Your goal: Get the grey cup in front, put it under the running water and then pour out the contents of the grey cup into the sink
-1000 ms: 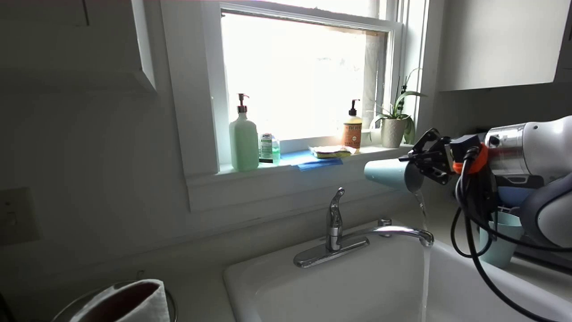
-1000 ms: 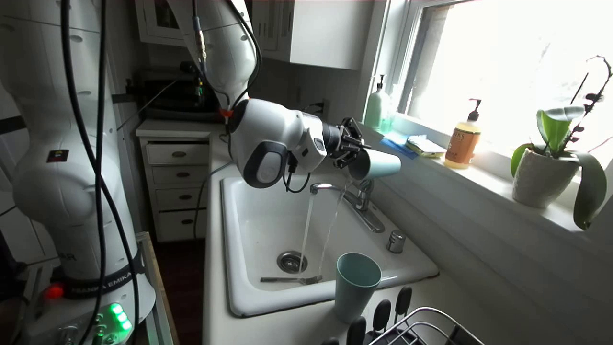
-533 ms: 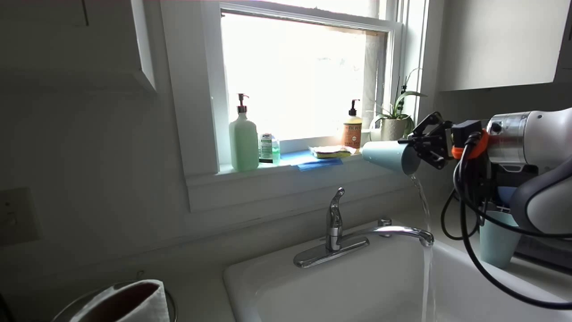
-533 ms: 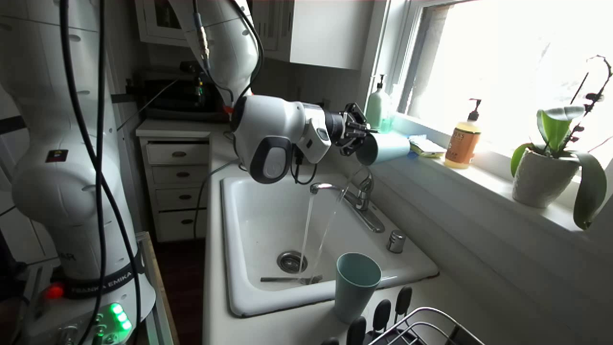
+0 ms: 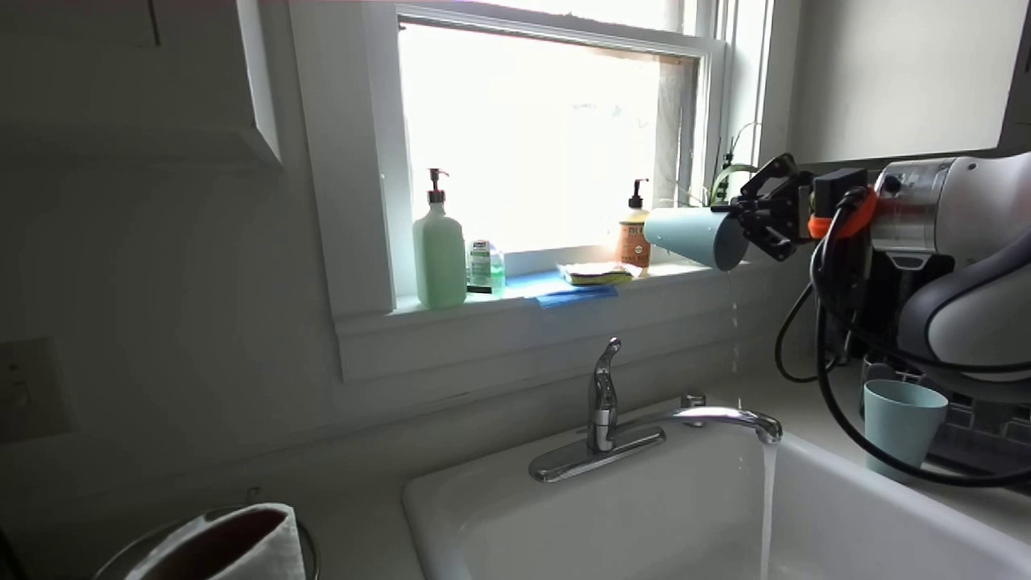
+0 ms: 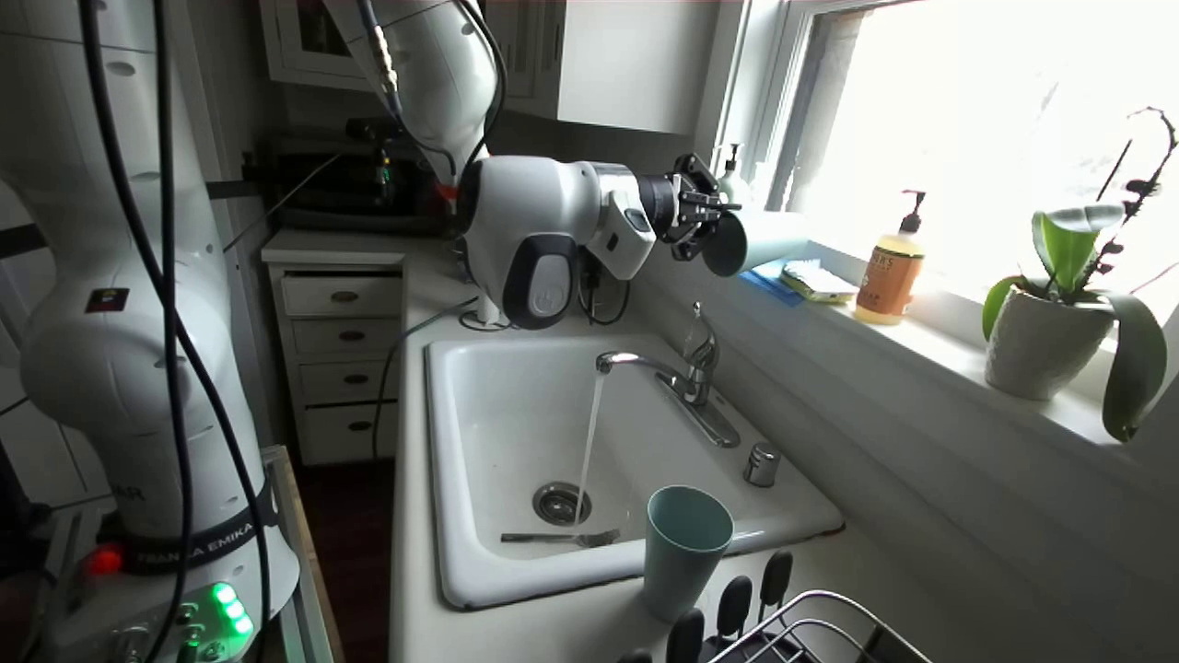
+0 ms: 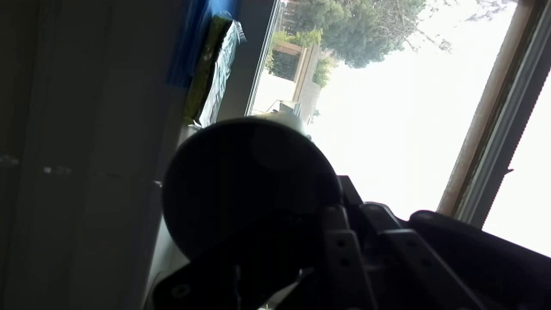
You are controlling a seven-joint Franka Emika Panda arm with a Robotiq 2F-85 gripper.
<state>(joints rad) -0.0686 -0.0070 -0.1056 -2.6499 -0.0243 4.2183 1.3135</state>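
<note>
The grey cup (image 5: 685,229) is held high near the window sill, tipped on its side with its mouth towards my gripper (image 5: 729,209) and angled down. My gripper's fingers are shut on the upper rim, as an exterior view (image 6: 732,207) also shows. A thin broken trickle (image 5: 734,314) falls from the lower lip. In the wrist view the dark cup mouth (image 7: 249,172) fills the middle; its inside is too dark to read. Running water (image 6: 590,433) drops from the faucet (image 6: 636,357) into the white sink (image 6: 442,460), apart from the cup.
A second tumbler (image 6: 686,552) stands on the counter beside a dish rack (image 6: 820,603). Soap bottles (image 5: 634,234), a sponge (image 5: 596,275) and a potted plant (image 6: 1050,341) line the sill close to the held cup. A fork (image 6: 562,536) lies in the sink.
My gripper and the held cup have risen and shifted towards the window. The stream pouring from the cup has thinned to scattered drops. The faucet still runs.
</note>
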